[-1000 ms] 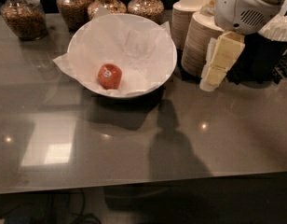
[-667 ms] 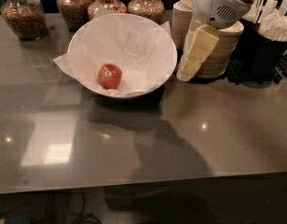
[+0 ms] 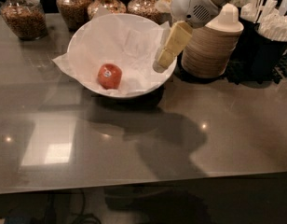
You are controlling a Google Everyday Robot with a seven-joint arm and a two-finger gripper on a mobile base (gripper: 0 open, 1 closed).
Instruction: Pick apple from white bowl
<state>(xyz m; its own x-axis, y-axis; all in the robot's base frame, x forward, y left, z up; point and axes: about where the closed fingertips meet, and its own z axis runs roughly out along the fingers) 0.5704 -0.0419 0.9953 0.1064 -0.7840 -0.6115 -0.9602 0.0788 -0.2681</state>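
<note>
The apple [image 3: 110, 75] is small, red-orange, with a white sticker. It lies in the left part of the white bowl [image 3: 83, 34], which is wide and lined with crinkled white tissue paper. The bowl stands at the back middle of the grey counter. My gripper [image 3: 161, 63] hangs from the white arm at the top right, above the bowl's right rim. It is to the right of the apple and apart from it, holding nothing.
Several glass jars [image 3: 24, 15] of nuts and grains stand along the back edge. A stack of beige paper bowls [image 3: 211, 50] with white lids stands right of the white bowl. Dark cups of straws and utensils [image 3: 274, 31] are at the far right.
My gripper has moved left, from in front of the stacked paper bowls to over the white bowl's right rim. The apple and bowl have not moved.
</note>
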